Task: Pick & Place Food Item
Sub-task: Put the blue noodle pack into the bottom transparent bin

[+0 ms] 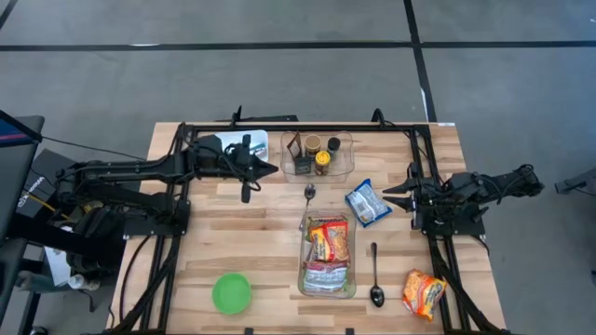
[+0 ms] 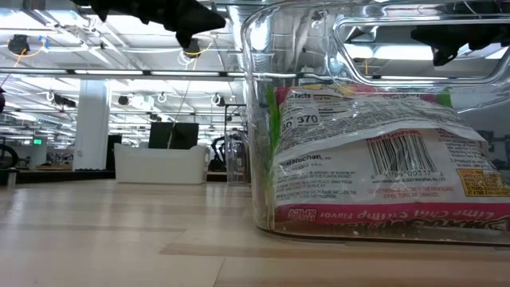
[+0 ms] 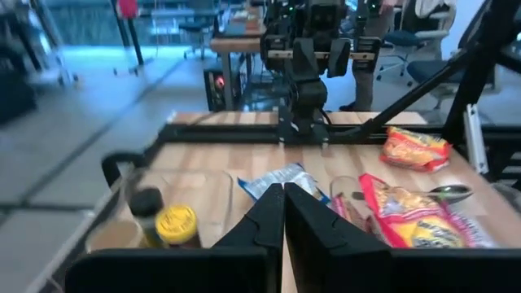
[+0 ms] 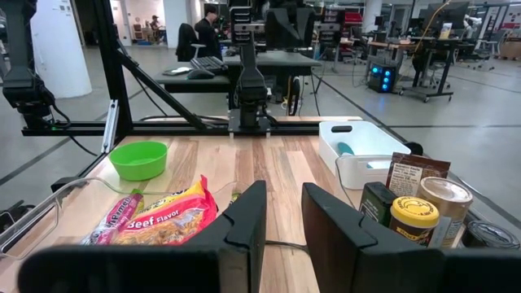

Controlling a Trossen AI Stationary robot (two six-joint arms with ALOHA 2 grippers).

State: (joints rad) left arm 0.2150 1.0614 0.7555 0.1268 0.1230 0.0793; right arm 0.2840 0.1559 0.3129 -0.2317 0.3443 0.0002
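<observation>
I see left gripper [image 1: 250, 173] pressed together, empty, near jars [image 1: 321, 154], right gripper [image 1: 393, 195] slightly parted, empty, beside blue packet [image 1: 366, 203], noodles [image 1: 329, 241] in bin [image 1: 352, 285]

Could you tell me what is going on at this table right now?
Neither arm holds anything at the moment. The left gripper is shut and hangs over the table's left half near the clear tray of jars. The right gripper has a narrow gap between its fingers and sits just beside a blue-and-white packet. Noodle packets already lie in the clear container; another orange packet lies loose by a spoon.
</observation>
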